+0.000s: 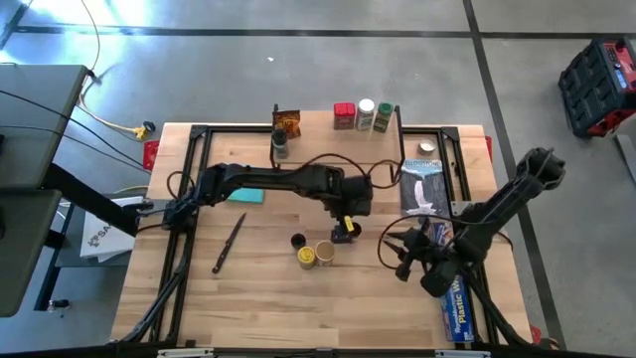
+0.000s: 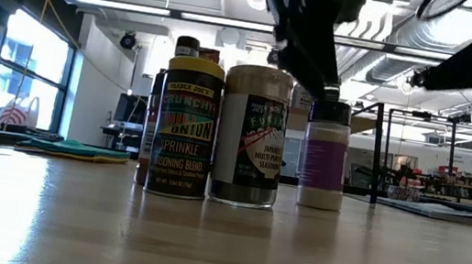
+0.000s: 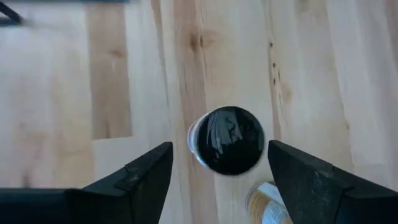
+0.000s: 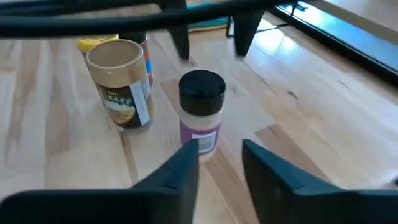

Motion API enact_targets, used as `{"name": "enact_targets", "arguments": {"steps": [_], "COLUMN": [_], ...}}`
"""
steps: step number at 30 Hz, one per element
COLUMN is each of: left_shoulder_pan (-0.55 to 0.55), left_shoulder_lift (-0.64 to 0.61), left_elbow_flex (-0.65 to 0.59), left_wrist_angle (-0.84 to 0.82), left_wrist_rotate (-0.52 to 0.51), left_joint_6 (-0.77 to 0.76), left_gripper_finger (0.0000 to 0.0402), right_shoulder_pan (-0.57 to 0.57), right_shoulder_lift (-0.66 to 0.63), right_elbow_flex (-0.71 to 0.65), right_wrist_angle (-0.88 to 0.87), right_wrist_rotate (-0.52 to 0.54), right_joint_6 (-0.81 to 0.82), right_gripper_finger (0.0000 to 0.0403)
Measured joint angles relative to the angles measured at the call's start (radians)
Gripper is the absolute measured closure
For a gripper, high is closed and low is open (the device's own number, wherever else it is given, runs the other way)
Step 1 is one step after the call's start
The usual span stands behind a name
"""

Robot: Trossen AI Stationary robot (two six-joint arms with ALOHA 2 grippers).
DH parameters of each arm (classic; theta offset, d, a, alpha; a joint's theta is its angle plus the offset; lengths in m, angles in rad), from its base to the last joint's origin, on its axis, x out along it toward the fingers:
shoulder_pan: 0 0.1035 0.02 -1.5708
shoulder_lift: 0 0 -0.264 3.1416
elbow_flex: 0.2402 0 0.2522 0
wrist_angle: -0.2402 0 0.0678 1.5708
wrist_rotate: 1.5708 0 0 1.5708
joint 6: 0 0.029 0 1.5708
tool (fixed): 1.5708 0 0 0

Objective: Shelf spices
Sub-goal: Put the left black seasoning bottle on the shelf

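Light is even and fairly bright from overhead. In the low view, ceiling tube lights glow white, and tall windows at the room's side blow out to pale glare. That daylight spreads a washed sheen across the near tabletop, which lies out of focus close to the lens. The spice jars stand sharp, with short dark shadows at their bases; the arms above them read as black silhouettes. From above, the concrete floor carries a bright patch of glare at its far left corner. In the left wrist view, the black jar lid shows streaky reflections, the fingers are soft-edged, and the wood is mildly blurred.
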Motion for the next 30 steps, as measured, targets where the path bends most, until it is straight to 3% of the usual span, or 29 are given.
{"name": "enact_targets", "arguments": {"steps": [5,11,15,21,26,30], "left_shoulder_pan": [-0.011,-0.094,-0.166,-0.294,-0.393,-0.443], "left_shoulder_lift": [-0.099,-0.255,-0.398,-0.646,-0.793,-0.86], "left_elbow_flex": [0.0,-0.021,-0.157,-0.454,-0.65,-0.752], "left_wrist_angle": [-0.078,-0.148,-0.139,-0.077,-0.026,0.009], "left_wrist_rotate": [-0.109,-0.374,-0.563,-0.806,-0.93,-0.986], "left_joint_6": [-0.013,-0.052,-0.143,-0.391,-0.564,-0.641], "left_gripper_finger": [0.0143,0.0142,0.0142,0.0142,0.0142,0.0142], "right_shoulder_pan": [-0.065,-0.163,-0.223,-0.288,-0.331,-0.352], "right_shoulder_lift": [0.0,0.0,0.0,0.002,0.078,0.183], "right_elbow_flex": [-0.131,-0.223,-0.228,-0.228,-0.228,-0.213], "right_wrist_angle": [0.409,0.737,0.788,0.806,0.923,1.019], "right_wrist_rotate": [0.008,-0.075,-0.164,-0.194,-0.318,-0.341], "right_joint_6": [-0.28,-0.512,-0.575,-0.566,-0.618,-0.685], "right_gripper_finger": [0.0204,0.0147,0.0135,0.0134,0.0134,0.0134]}}
